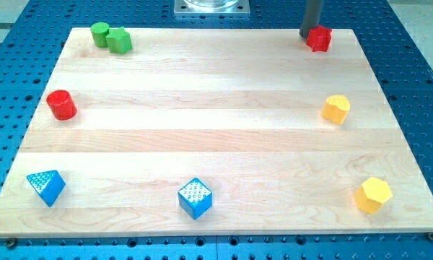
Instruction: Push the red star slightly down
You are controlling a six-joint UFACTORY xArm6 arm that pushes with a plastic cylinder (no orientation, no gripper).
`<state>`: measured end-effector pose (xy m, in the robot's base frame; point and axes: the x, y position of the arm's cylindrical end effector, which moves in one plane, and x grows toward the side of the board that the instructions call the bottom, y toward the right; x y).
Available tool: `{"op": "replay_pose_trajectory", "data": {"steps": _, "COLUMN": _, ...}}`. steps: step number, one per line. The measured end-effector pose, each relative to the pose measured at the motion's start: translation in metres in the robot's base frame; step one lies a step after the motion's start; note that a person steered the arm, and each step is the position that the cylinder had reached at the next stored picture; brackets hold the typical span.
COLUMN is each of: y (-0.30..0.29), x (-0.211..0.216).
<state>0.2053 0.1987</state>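
Up at the view's top right, the arm's dark rod comes down to the board, and its tip (304, 36) sits just at the upper-left edge of the red star (319, 38), touching it or very nearly so; the picture does not settle which. The rod has no jaws, so there is nothing to open or close: it can only push.

The red star lies close to the top edge of the wooden board (216, 137), near the right corner. It looks like a small, rigid, light block that should slide easily on the smooth wood. With its points and notches, an off-centre push would likely spin it, so contact is best made on its top side, in line with its middle.

Farther off, a yellow block (335, 109) sits below the star, well apart.
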Motion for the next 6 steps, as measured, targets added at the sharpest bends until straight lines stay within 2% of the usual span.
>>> {"op": "replay_pose_trajectory", "data": {"steps": 3, "y": 0.042, "x": 0.027}}
{"op": "replay_pose_trajectory", "data": {"steps": 4, "y": 0.069, "x": 0.026}}
{"op": "replay_pose_trajectory", "data": {"steps": 6, "y": 0.081, "x": 0.0}}
